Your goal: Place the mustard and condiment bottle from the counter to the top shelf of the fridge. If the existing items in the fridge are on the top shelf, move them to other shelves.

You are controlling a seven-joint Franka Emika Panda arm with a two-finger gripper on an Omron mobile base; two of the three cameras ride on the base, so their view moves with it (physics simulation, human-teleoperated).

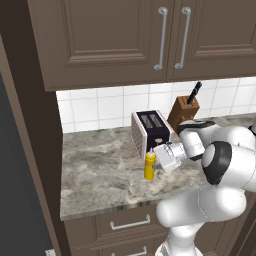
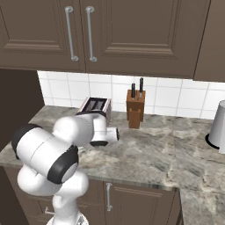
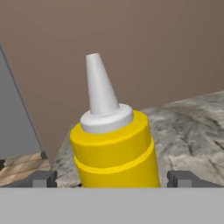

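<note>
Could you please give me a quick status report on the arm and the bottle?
Gripper open, fingertips either side of the slim yellow mustard bottle. Bottle upright on grey marbled counter. Nothing between; toaster close behind.

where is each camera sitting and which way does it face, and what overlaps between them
Left base view: behind the arm to its left, looking forward and down at the counter; the white arm rises lower right, its gripper at the mustard.
Right base view: behind to the right, same counter; the arm rises lower left.
Hand view: on the hand, looking along the open gripper at the mustard, fingertips either side.
Shared: both base views show the toaster and knife block.
</note>
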